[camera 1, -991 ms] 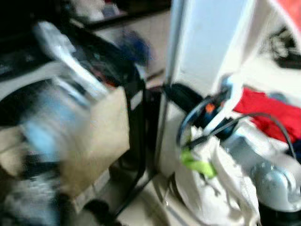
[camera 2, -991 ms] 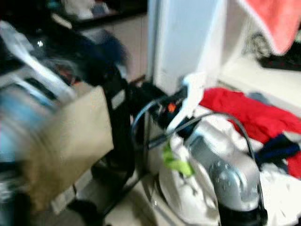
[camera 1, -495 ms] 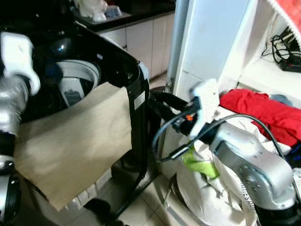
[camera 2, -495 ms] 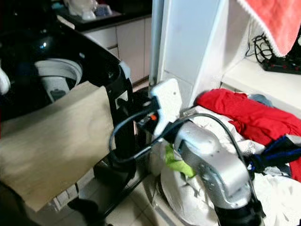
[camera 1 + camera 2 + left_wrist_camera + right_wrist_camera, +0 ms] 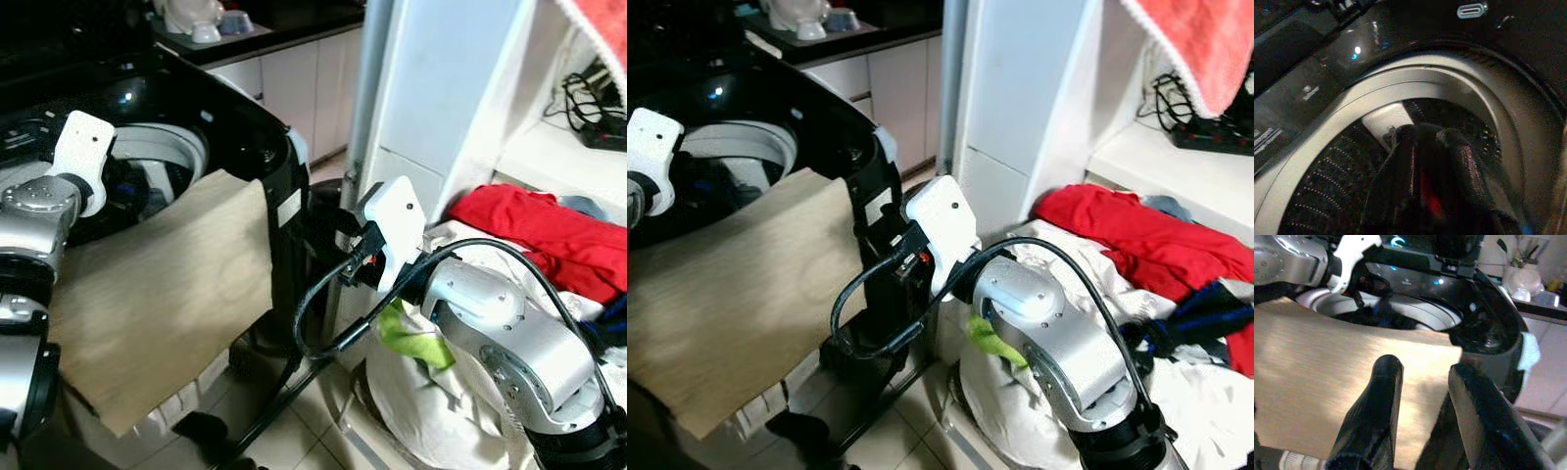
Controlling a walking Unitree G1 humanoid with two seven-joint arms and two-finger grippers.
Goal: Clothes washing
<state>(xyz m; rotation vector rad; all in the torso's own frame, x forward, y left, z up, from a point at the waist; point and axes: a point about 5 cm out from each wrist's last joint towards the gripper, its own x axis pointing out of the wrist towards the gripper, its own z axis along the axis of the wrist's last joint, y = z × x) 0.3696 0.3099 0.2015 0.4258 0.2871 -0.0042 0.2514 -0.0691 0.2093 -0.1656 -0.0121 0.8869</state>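
- The washing machine (image 5: 245, 137) stands at the robot's left, lid up, drum (image 5: 1327, 196) open.
- Left gripper (image 5: 1425, 147) hangs over the drum's rim, fingers nearly together (nothing seen between them).
- Right gripper (image 5: 1422, 382), jaws parted and empty, faces the tan sheet (image 5: 167, 294) draped over the machine's front edge.
- Clothes pile (image 5: 1136, 245) lies well apart, at right.

Readable text: none.
Washing machine (image 5: 1400, 44) panel: small pale markings along its dark edge, too blurred to read.
Washing machine rim: a pale oval logo-like mark near the corner, no letters legible.
Right arm (image 5: 519, 343) casing: nothing legible.
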